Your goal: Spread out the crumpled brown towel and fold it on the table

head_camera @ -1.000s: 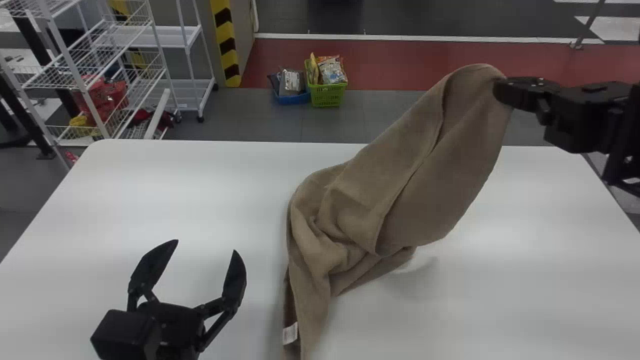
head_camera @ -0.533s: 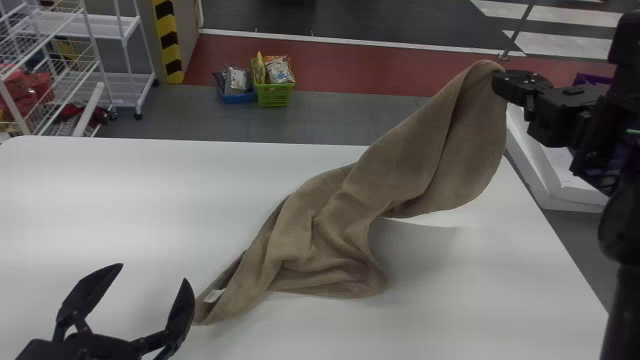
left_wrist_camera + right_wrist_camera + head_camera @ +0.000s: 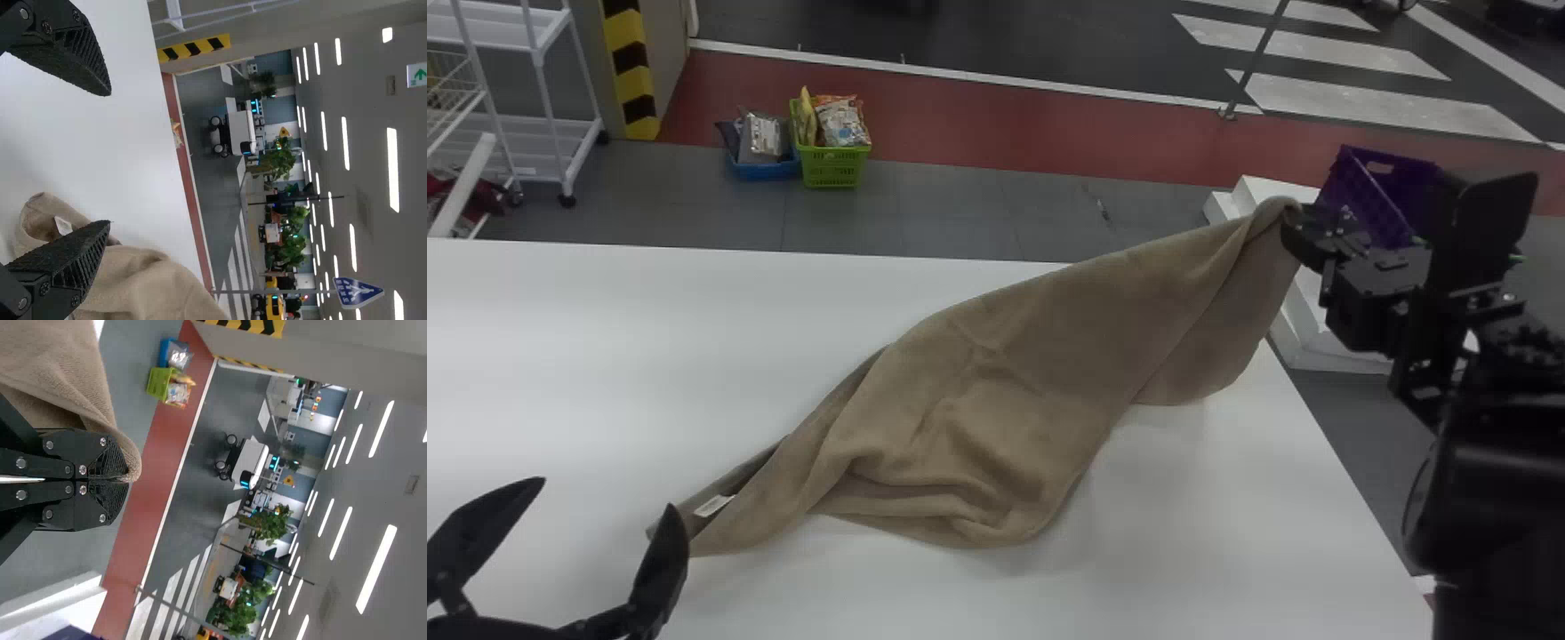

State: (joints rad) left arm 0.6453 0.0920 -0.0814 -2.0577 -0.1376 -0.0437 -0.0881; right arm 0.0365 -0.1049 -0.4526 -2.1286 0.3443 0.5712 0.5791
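- The right gripper (image 3: 1294, 228) has its fingers together, clamped on one corner of the brown towel (image 3: 996, 382), held up past the table's (image 3: 649, 356) far right part; the rest slopes down leftward onto the tabletop.
- That pinch looks small, so a quick pull could slip the corner free and drop the towel in a heap.
- The lower part is bunched and partly doubled over; if it is laid down like this, the creases would probably be trapped and the fold come out crooked.
- Pulling further right could drag the towel over the edge, as its near left corner, by the white label (image 3: 714, 506), seems unpinned.
- The left gripper (image 3: 607, 493) has its fingers wide apart with nothing between them. One finger overlaps that corner in the head view; whether it touches, I can't tell. Closing from here could miss the cloth or catch only one layer.
- Beyond the right edge sit a white stack (image 3: 1307, 342) and a purple crate (image 3: 1374, 191), close behind the raised gripper in the head view; a low swing outward might knock them.
- A green basket (image 3: 833, 166) and a blue basket (image 3: 769, 169) stand on the floor beyond, out of the way.
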